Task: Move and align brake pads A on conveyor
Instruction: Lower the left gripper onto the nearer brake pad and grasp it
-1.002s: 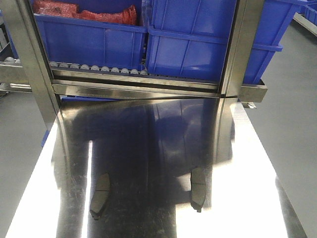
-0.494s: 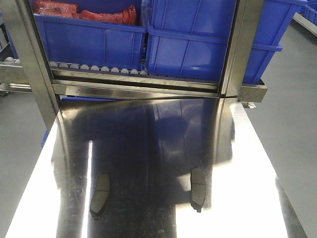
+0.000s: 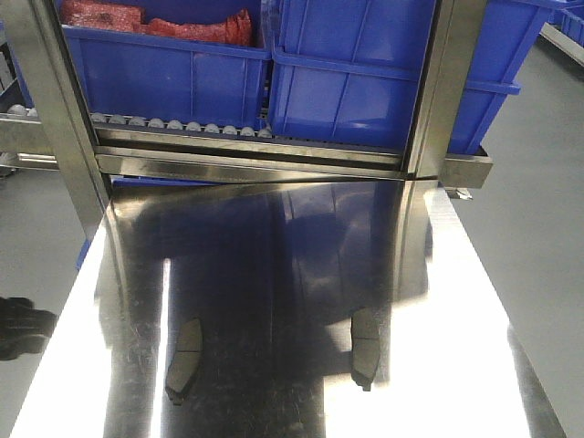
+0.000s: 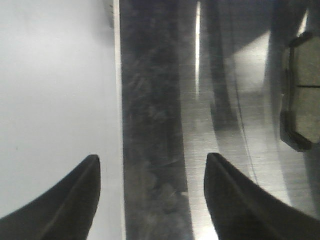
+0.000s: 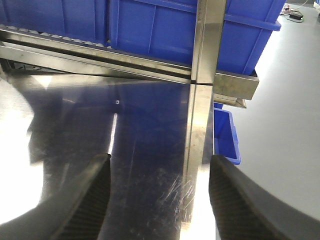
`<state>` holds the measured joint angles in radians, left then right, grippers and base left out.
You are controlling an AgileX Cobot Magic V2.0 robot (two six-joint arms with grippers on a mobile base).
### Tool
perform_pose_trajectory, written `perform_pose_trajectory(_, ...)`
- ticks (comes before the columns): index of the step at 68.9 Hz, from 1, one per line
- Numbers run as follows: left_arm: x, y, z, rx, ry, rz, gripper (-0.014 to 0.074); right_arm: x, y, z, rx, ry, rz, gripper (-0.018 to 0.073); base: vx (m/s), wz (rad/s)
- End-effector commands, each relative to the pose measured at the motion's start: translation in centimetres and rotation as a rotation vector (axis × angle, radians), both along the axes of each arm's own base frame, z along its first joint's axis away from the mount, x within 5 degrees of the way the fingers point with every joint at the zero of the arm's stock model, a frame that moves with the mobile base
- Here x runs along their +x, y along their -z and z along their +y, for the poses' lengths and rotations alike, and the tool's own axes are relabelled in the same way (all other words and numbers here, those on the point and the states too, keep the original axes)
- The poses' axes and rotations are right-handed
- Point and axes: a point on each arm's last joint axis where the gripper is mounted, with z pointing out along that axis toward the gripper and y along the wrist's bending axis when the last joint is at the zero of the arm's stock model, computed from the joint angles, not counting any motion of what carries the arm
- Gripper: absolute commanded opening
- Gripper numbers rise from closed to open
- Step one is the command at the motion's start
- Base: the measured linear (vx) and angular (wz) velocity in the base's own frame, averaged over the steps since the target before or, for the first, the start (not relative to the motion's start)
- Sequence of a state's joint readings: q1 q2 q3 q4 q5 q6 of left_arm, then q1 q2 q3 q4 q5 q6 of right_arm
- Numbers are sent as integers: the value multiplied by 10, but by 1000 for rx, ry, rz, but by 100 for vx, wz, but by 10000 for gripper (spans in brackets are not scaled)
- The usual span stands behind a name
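Two brake pads A lie flat on the shiny steel tabletop (image 3: 274,265) in the front view, one at the left (image 3: 185,359) and one at the right (image 3: 365,349), both lengthwise. The left wrist view catches one grey grooved brake pad (image 4: 302,95) at its right edge. My left gripper (image 4: 153,157) is open and empty over the table's left edge, well left of that pad. My right gripper (image 5: 160,157) is open and empty above the steel top near its right edge. The conveyor is out of view.
Blue bins (image 3: 182,73) (image 3: 365,82) sit on a roller rack (image 3: 182,125) behind the table, framed by steel posts (image 3: 55,119) (image 3: 447,91). A low blue bin (image 5: 225,135) stands beside the table. A dark shape (image 3: 23,328) shows over the floor at the left.
A dark shape has come into the front view at the left edge, beside the table. The two brake pads have not moved.
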<state>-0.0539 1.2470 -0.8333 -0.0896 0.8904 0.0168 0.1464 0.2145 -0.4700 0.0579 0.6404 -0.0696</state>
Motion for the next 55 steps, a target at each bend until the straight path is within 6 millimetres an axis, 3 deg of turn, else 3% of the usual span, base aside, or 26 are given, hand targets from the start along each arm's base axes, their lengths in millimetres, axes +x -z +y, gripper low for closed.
perform_pose_trajectory(1,12,-9,-19,-29,65,-43,425,2,-13,-1,2,9,-85,414,0,0)
perform_pose_trajectory(33,51,19,-113,-63,207,7,425,2,-13,-1,2,9,-85,414,0,0)
perform_pose_trajectory(55,76,42,-147,-63,200,60,425,2,-13,-1,2,9,-84,414,0,0)
